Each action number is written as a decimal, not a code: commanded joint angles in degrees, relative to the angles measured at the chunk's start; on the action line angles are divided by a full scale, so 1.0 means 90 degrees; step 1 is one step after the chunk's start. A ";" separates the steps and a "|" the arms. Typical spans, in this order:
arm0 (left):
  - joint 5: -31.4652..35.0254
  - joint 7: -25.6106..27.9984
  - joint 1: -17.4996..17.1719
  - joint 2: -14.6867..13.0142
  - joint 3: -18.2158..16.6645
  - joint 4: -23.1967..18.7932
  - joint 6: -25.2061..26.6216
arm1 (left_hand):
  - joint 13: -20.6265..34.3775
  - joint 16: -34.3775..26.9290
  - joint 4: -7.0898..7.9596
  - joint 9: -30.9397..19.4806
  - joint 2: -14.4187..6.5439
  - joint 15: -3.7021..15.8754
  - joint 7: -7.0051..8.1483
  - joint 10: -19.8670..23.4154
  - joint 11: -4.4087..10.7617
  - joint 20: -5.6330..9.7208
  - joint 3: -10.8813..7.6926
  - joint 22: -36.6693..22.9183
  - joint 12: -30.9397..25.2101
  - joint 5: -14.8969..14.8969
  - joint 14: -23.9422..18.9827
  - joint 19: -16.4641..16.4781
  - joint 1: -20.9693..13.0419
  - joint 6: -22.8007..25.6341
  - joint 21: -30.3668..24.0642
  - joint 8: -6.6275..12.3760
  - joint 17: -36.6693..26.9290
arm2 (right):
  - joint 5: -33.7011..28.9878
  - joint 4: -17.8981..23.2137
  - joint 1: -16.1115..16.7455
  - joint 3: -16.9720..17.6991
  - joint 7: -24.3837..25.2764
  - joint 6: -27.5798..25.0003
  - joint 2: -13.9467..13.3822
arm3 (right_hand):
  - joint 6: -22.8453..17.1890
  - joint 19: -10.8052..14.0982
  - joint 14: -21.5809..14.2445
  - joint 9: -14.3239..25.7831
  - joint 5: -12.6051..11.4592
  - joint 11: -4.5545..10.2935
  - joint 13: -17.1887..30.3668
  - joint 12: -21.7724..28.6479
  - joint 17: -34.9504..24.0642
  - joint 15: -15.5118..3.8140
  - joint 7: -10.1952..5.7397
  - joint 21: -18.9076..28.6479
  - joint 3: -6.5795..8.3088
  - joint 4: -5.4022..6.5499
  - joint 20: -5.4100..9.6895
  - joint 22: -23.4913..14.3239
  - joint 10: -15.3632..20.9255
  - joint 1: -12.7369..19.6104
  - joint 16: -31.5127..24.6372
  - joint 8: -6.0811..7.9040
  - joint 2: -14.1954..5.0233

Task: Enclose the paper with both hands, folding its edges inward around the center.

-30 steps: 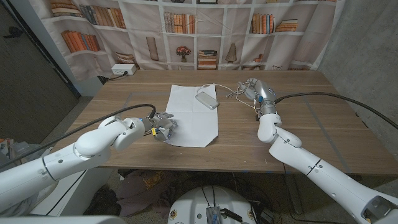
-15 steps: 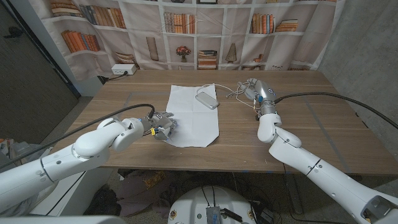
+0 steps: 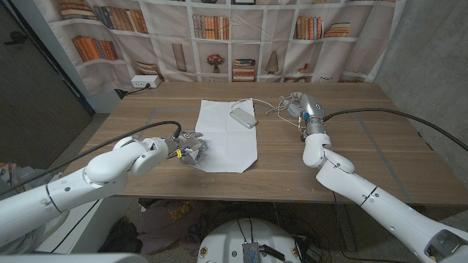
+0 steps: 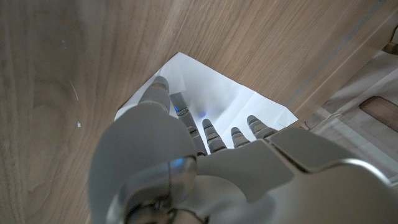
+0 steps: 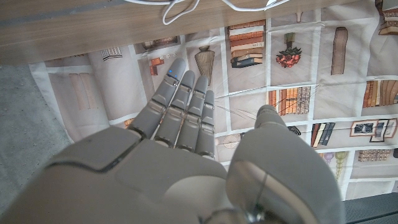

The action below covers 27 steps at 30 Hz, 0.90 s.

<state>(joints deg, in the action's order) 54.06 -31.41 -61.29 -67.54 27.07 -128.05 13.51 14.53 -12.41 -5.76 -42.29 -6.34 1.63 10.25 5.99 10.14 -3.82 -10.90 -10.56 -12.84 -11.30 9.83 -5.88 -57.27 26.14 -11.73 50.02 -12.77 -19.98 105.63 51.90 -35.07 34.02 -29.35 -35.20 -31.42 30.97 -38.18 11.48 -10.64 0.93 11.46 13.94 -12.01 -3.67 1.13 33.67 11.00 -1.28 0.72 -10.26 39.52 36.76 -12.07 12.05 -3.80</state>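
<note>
A white sheet of paper [image 3: 228, 135] lies flat at the middle of the wooden table [image 3: 365, 146]. My left hand [image 3: 191, 148] is at the sheet's near left corner, fingers bent down onto it. In the left wrist view the fingers [image 4: 211, 134] of that hand [image 4: 186, 162] reach over the paper [image 4: 214, 90] and touch it, with nothing visibly pinched. My right hand [image 3: 302, 108] is off the paper, at the far right by a white cable. In the right wrist view the right hand [image 5: 186, 130] has straight, slightly spread fingers and holds nothing.
A silver flat device [image 3: 243, 117] sits on the paper's far right corner. A tangle of white cable [image 3: 276, 109] lies between it and my right hand, and shows as the cable [image 5: 180, 9] in the right wrist view. A power strip [image 3: 144, 82] is at the far left. A bookshelf backdrop hangs behind the table.
My left hand has stayed at the paper's near left corner. The right arm has not moved.
</note>
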 commanded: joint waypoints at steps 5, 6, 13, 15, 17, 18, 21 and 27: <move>0.0018 -0.0326 0.0125 0.0049 0.0104 0.0034 -0.0043 | 0.0001 -0.0024 -0.0002 0.0428 -0.0121 0.0045 -0.0111 0.0337 -0.0012 -0.0114 -0.0046 -0.0013 -0.0132 0.0005 0.0064 0.0027 0.0005 0.1304 -0.0033 0.0347 0.0023 | 0.0044 -0.0009 0.0016 0.0019 -0.0002 0.0007 -0.0016 | -0.0025 0.0058 0.0039 0.0016 -0.0007 0.0003 0.0006 -0.0033 -0.0006 -0.0144 -0.0003 -0.0008 0.0009 -0.0024 -0.0004 -0.0030 -0.0008 -0.0012 0.0002 -0.0043 -0.0038; 0.0018 -0.0325 0.0125 0.0049 0.0104 0.0035 -0.0043 | -0.0003 -0.0039 -0.0017 0.0471 -0.0140 0.0061 -0.0132 0.0410 -0.0011 -0.0112 -0.0066 -0.0013 -0.0155 0.0004 0.0021 0.0047 -0.0022 0.1391 -0.0041 0.0362 0.0024 | 0.0044 -0.0009 0.0015 0.0019 -0.0001 0.0007 -0.0016 | -0.0027 0.0059 0.0039 0.0016 -0.0007 0.0000 0.0006 -0.0031 -0.0006 -0.0140 0.0000 -0.0010 0.0009 -0.0025 -0.0004 -0.0030 -0.0003 -0.0012 0.0002 -0.0042 -0.0039; 0.0042 -0.0305 0.0186 0.0116 0.0140 0.0082 -0.0061 | -0.0022 -0.0053 -0.0035 0.0632 -0.0159 0.0087 -0.0257 0.0547 0.0043 -0.0087 -0.0097 -0.0012 -0.0177 -0.0018 -0.0037 0.0126 -0.0055 0.1653 -0.0067 0.0387 0.0028 | 0.0060 -0.0032 0.0000 0.0034 0.0014 -0.0012 0.0005 | -0.0024 0.0062 0.0037 0.0016 -0.0006 0.0001 0.0006 -0.0031 -0.0006 -0.0143 -0.0001 -0.0018 0.0009 -0.0029 -0.0005 -0.0031 -0.0003 -0.0014 0.0000 -0.0043 -0.0044; 0.0060 -0.0282 0.0194 0.0121 0.0147 0.0088 -0.0072 | -0.0025 -0.0051 -0.0035 0.0657 -0.0156 0.0090 -0.0277 0.0550 0.0049 -0.0090 -0.0096 -0.0012 -0.0174 -0.0023 -0.0036 0.0135 -0.0054 0.1688 -0.0070 0.0388 0.0029 | 0.0069 -0.0041 0.0000 0.0037 0.0012 0.0007 -0.0005 | -0.0021 0.0064 0.0035 0.0016 -0.0005 0.0003 0.0006 -0.0032 -0.0005 -0.0143 -0.0004 -0.0019 0.0009 -0.0030 -0.0002 -0.0031 -0.0003 -0.0015 -0.0001 -0.0045 -0.0044; 0.0041 -0.0272 0.0205 0.0137 0.0149 0.0105 -0.0080 | -0.0026 -0.0050 -0.0035 0.0670 -0.0154 0.0095 -0.0287 0.0557 0.0043 -0.0092 -0.0096 -0.0012 -0.0174 -0.0026 -0.0036 0.0142 -0.0053 0.1705 -0.0072 0.0387 0.0030 | 0.0076 -0.0048 -0.0002 0.0040 0.0009 0.0001 -0.0005 | -0.0027 0.0064 0.0032 0.0016 -0.0005 0.0007 0.0006 -0.0034 -0.0005 -0.0138 -0.0002 -0.0022 0.0008 -0.0031 -0.0002 -0.0031 -0.0008 -0.0016 -0.0002 -0.0042 -0.0043; 0.0055 -0.0264 0.0211 0.0144 0.0157 0.0112 -0.0082 | -0.0027 -0.0051 -0.0035 0.0678 -0.0153 0.0093 -0.0294 0.0558 0.0041 -0.0090 -0.0096 -0.0012 -0.0173 -0.0028 -0.0041 0.0144 -0.0052 0.1717 -0.0073 0.0387 0.0030 | 0.0083 -0.0055 -0.0003 0.0042 0.0005 0.0017 -0.0012 | -0.0027 0.0064 0.0036 0.0016 -0.0005 0.0007 0.0006 -0.0035 -0.0005 -0.0139 -0.0004 -0.0024 0.0008 -0.0031 -0.0001 -0.0031 -0.0011 -0.0017 -0.0001 -0.0042 -0.0043; 0.0077 -0.0204 0.0205 0.0165 0.0164 0.0130 -0.0072 | -0.0030 -0.0049 -0.0034 0.0712 -0.0146 0.0099 -0.0319 0.0560 0.0055 -0.0081 -0.0093 -0.0012 -0.0168 -0.0035 -0.0042 0.0151 -0.0049 0.1760 -0.0074 0.0386 0.0031 | 0.0101 -0.0068 -0.0005 0.0051 0.0014 0.0000 0.0004 | -0.0028 0.0061 0.0036 0.0016 -0.0004 0.0007 0.0006 -0.0033 -0.0005 -0.0135 -0.0001 -0.0029 0.0007 -0.0033 -0.0002 -0.0031 -0.0003 -0.0019 0.0000 -0.0042 -0.0043; 0.0102 -0.0108 0.0185 0.0186 0.0152 0.0141 -0.0035 | -0.0032 -0.0071 -0.0014 0.0834 -0.0145 0.0142 -0.0457 0.0638 0.0114 -0.0032 -0.0084 -0.0015 -0.0181 -0.0070 -0.0108 0.0217 -0.0024 0.1846 -0.0095 0.0363 0.0029 | 0.0166 -0.0097 -0.0010 0.0066 0.0008 0.0036 0.0020 | -0.0032 0.0063 0.0035 0.0016 -0.0003 0.0002 0.0006 -0.0034 -0.0004 -0.0132 0.0003 -0.0036 0.0004 -0.0035 -0.0002 -0.0032 -0.0004 -0.0024 -0.0001 -0.0041 -0.0041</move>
<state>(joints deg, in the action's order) 54.67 -33.57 -59.65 -66.38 28.37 -127.11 12.94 14.09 -12.77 -5.85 -35.10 -7.50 1.88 6.74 10.84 11.05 -4.11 -11.34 -10.55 -14.03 -11.30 9.30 -4.29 -57.52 42.30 -12.17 53.14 -12.51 -19.16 105.15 51.92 -34.69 34.04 -29.36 -35.22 -31.42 30.97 -38.18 11.48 -10.64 0.93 11.46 13.94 -12.01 -3.67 1.13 33.41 11.00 -1.27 0.72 -10.26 39.52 36.76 -12.08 12.05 -3.80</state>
